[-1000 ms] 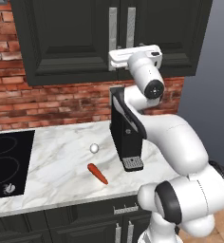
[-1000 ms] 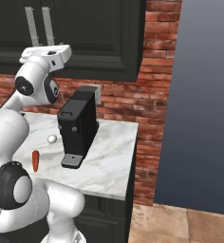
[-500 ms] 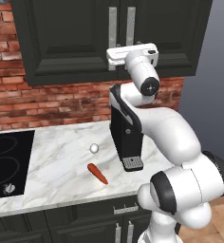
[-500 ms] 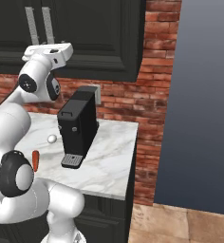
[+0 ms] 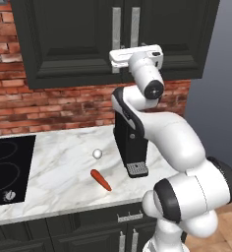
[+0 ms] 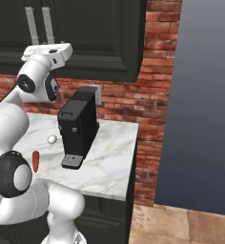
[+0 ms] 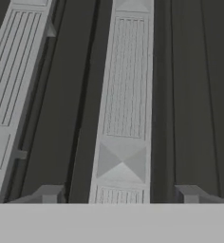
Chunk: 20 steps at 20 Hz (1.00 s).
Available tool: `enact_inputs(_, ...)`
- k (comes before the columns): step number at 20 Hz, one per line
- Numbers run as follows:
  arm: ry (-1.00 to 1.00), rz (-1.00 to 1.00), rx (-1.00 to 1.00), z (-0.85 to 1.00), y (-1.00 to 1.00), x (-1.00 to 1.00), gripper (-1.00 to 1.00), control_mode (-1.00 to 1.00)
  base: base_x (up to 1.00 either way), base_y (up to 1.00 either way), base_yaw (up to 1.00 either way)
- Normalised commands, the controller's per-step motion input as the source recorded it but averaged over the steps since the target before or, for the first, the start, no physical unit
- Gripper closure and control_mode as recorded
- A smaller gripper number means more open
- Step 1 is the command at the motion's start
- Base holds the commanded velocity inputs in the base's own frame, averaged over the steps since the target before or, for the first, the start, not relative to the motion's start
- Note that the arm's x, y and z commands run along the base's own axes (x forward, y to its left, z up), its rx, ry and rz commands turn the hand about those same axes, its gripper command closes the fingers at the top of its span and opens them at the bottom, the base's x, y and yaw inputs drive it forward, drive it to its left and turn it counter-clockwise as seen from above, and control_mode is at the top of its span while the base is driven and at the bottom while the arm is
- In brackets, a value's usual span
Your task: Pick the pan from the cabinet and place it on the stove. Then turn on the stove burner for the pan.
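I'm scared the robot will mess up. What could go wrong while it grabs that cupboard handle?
1. The gripper has its jaws apart around one silver handle of the cabinet. They might close off-centre and slip.
2. A second handle sits close beside it, so a finger could bump it.
3. The coffee machine, carrot and small white ball lie below the arm, which might knock them while pulling the door.

Glossy white rounded arm [image 5: 172, 133], dark joint bands

Base views flank arm, sharing cabinet [image 5: 113, 39]; hand view close on handles [image 7: 123, 95].
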Motion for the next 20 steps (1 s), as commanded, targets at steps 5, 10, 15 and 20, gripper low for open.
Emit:
enact_inputs(5,0.00,0.00,0.00,0.00,0.13,0.00,1.00,-1.00,0.00,0.00,0.00)
enact_inputs(10,0.03,0.00,0.00,0.00,0.00,0.00,1.00,-1.00,0.00,0.00,0.00)
enact_inputs(15,0.10,0.00,0.00,0.00,0.00,-0.09,1.00,-1.00,0.00,0.00,0.00)
enact_inputs(20,0.09,0.02,0.00,0.05,-0.16,-0.39,1.00,-1.00,0.00,0.00,0.00)
